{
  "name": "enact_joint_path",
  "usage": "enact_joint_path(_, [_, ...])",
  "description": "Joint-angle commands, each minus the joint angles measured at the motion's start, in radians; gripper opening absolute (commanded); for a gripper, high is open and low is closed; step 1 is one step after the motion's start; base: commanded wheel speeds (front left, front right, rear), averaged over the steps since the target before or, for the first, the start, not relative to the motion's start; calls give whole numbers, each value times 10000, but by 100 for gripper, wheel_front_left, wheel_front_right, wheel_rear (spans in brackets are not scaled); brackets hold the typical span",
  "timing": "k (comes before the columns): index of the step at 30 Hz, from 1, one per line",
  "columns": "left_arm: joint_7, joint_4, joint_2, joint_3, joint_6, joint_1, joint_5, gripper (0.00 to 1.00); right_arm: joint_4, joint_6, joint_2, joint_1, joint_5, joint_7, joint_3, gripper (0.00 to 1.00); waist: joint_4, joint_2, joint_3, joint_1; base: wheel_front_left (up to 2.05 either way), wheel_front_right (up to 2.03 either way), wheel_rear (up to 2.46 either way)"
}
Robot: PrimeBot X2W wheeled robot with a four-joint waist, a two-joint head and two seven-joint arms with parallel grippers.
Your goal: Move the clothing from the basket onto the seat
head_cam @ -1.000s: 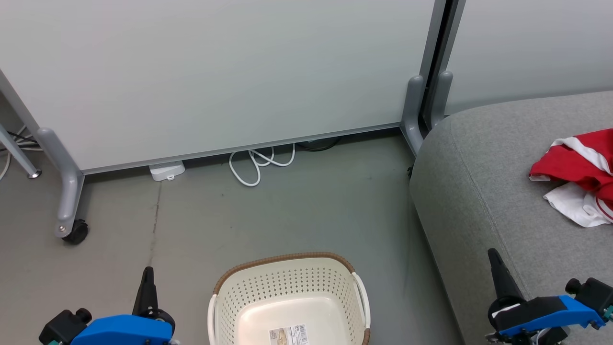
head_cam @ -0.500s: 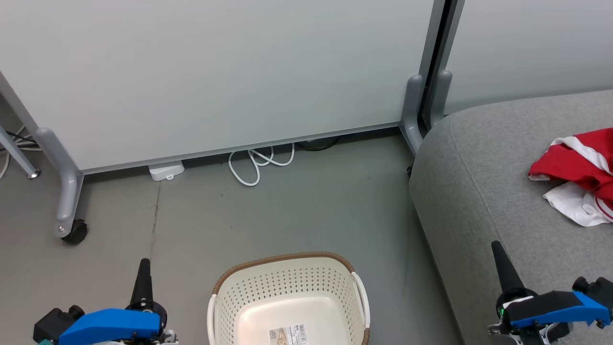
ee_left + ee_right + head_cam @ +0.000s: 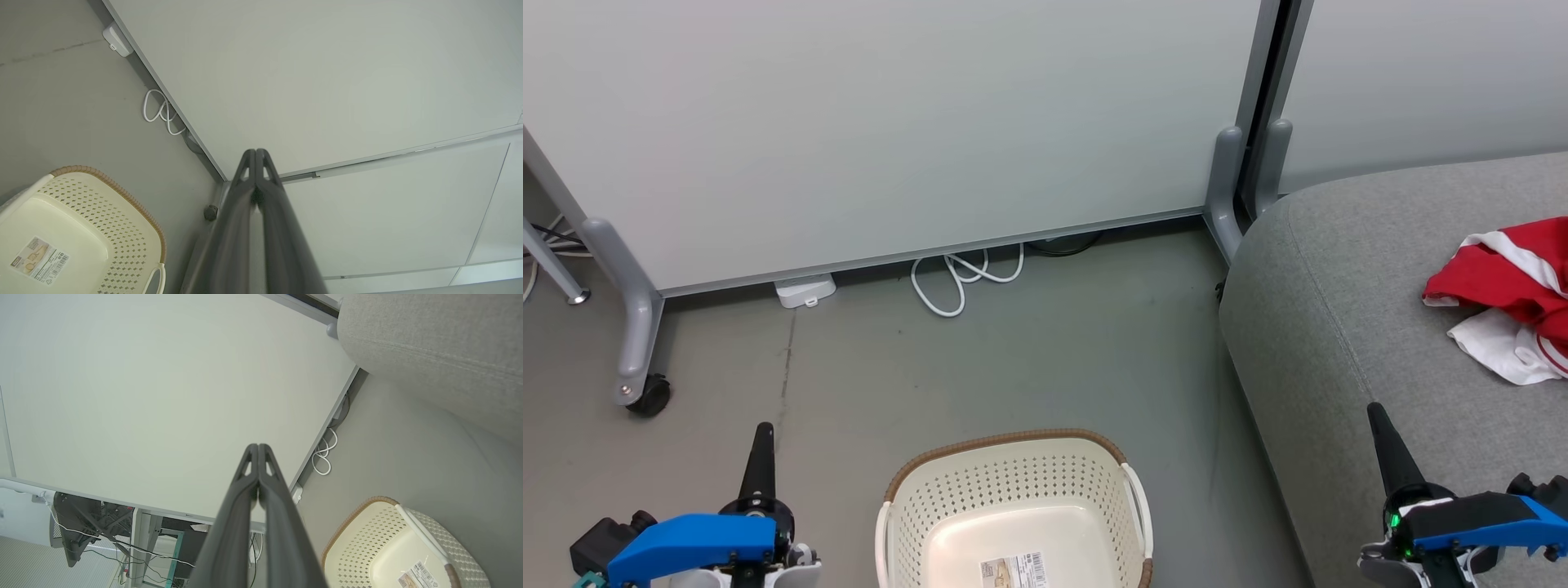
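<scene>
Clothing [image 3: 1499, 278] on seat [image 3: 1339, 327], possibly two pieces, basket [image 3: 1005, 442] on floor [image 3: 1013, 367]

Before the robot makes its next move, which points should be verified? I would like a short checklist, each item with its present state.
1. The basket emptied: ok; the floor in view carries just a sticker.
2. The clothing on the seat: ok; red and white fabric lies on the cushion.
3. Both garments there: cannot tell; the heap runs past the head view's right edge.
4. The left gripper free: ok; fingers shut together, nothing between them.
5. The right gripper free: ok; shut, nothing held.
6. The white cable clear of the basket: ok; it lies by the partition.
</scene>
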Motion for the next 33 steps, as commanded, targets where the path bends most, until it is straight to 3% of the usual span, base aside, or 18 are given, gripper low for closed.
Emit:
enact_joint_path(1, [85,-148,66,59,-77,-228,-265,0,-133,3,-6,-250,322,53,-41,0,-2,0,1,-1,0,0,0])
enact_joint_path(33, [717,-632,78,271,-95,-430,-2595,0,-406,4,-5,-306,2954,527,-230,0,-49,0,28,-1,0,0,0])
